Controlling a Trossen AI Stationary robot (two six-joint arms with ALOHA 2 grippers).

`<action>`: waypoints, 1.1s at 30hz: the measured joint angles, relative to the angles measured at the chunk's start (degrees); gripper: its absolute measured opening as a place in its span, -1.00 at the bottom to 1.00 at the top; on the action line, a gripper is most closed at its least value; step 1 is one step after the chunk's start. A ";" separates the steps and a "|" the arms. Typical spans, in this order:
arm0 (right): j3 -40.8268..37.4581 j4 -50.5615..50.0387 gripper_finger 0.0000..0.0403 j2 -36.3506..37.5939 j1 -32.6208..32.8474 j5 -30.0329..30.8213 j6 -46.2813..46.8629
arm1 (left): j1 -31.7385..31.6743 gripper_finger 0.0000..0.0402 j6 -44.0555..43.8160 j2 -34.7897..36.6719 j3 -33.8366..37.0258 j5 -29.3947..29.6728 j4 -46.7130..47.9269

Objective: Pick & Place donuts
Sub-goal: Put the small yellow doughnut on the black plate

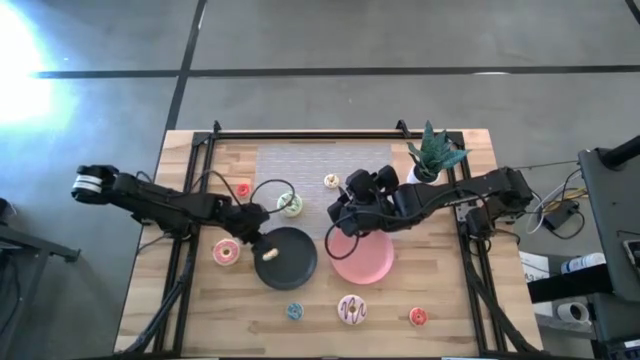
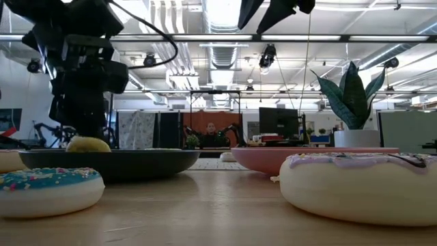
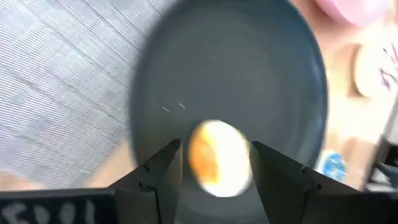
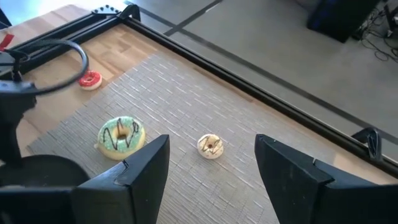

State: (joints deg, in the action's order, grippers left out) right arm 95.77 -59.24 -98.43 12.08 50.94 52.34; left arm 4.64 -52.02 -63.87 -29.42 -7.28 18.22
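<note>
A yellow-orange donut (image 3: 219,160) stands on its edge on the black plate (image 3: 249,74), near its left side (image 1: 268,254). My left gripper (image 3: 215,145) hangs just above it, open, with one finger on either side of the donut; the low view shows the donut (image 2: 87,144) resting on the plate under the gripper (image 2: 82,126). My right gripper (image 1: 340,215) is open and holds nothing, above the far left rim of the pink plate (image 1: 375,262). Its wrist view looks over a green donut (image 4: 121,135), a small yellow-white donut (image 4: 210,146) and a red donut (image 4: 91,79) on the table.
A pink donut (image 1: 226,252) lies left of the black plate. Near the table's near edge lie a blue donut (image 1: 294,311), a pink-white striped donut (image 1: 352,309) and a red-orange donut (image 1: 418,317). A potted plant (image 1: 436,155) stands at the far right. A grey mat (image 1: 320,165) covers the far middle.
</note>
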 joint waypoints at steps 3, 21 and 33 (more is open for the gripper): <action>-0.12 0.00 0.13 0.02 -0.27 0.02 -0.08 | -0.02 -0.20 0.52 1.70 -0.06 2.37 2.45; -1.19 0.02 0.13 0.00 -0.55 -3.69 -0.26 | 7.58 -0.20 21.67 -2.49 0.42 3.77 -5.62; -1.95 -0.04 0.13 0.00 -0.50 -6.47 0.00 | 7.58 -0.20 27.76 -13.65 -0.90 -2.54 -8.47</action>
State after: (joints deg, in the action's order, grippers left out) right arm 93.81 -59.28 -98.43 11.57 44.47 52.34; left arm 12.23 -24.26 -77.52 -30.32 -9.82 9.75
